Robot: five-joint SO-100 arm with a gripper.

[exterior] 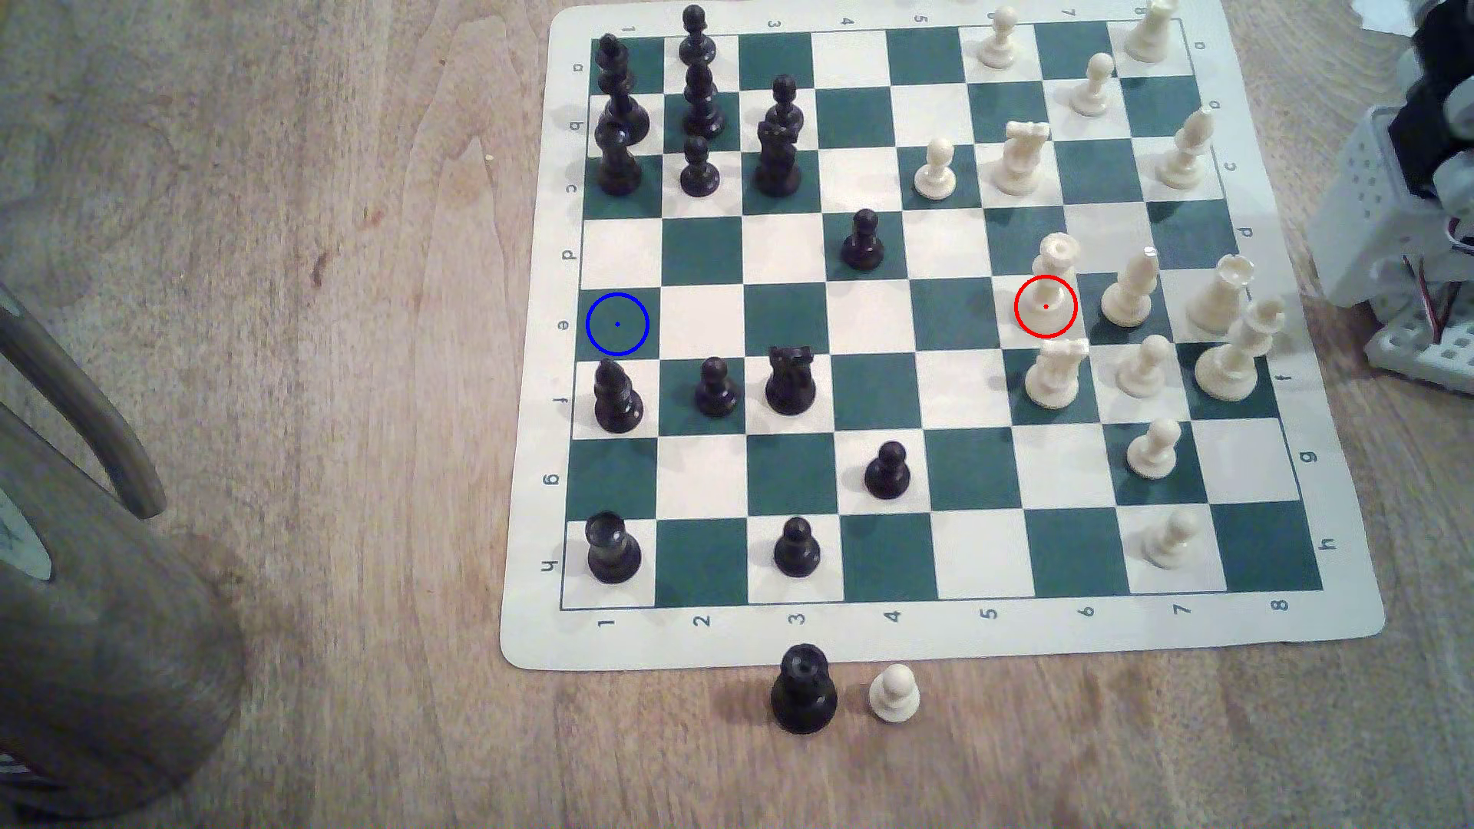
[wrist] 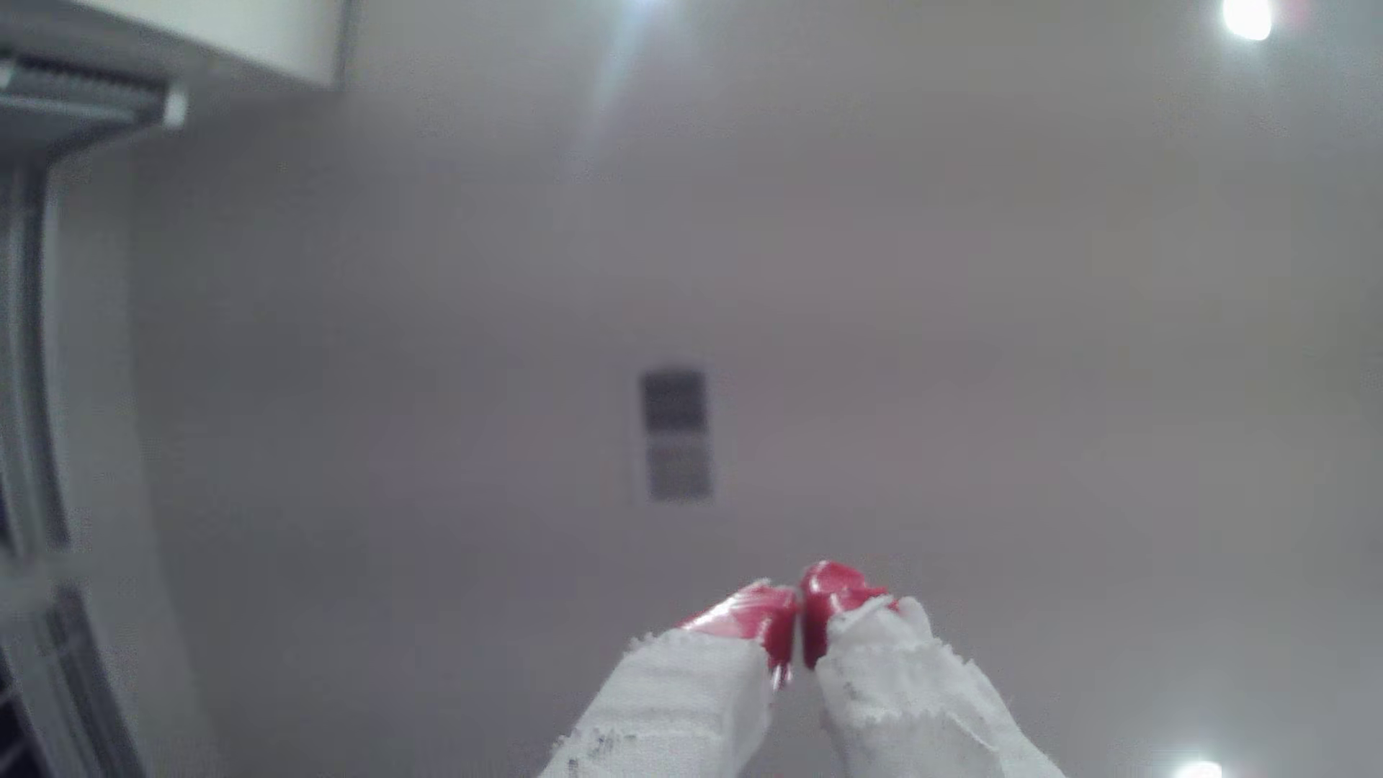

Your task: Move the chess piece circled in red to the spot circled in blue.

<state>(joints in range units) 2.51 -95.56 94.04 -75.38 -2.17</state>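
We find the chess piece circled in red [exterior: 1051,279] in the right half of the exterior view, a little above mid-height, standing upright on a white square with the red ring over its base. It is cream plastic with a notched cup crown, a slim neck and a wide round base, so we judge it light, rigid and rather slick, steady while it stands but easy to tip if knocked at the crown. We would take it at the neck just under the crown, where the flare above should stop it sliding through. Room is tight: a cream knight [exterior: 1054,375] stands just below it in the frame and a tall cream piece [exterior: 1131,287] just to its right, so we would come straight down. The spot circled in blue [exterior: 617,324], a bare dark green square, sits far across the board [exterior: 949,638] at its left edge. In the wrist view our end effector [wrist: 799,606] points up at a pale ceiling, red fingertips [wrist: 771,613] pressed together with nothing between them.
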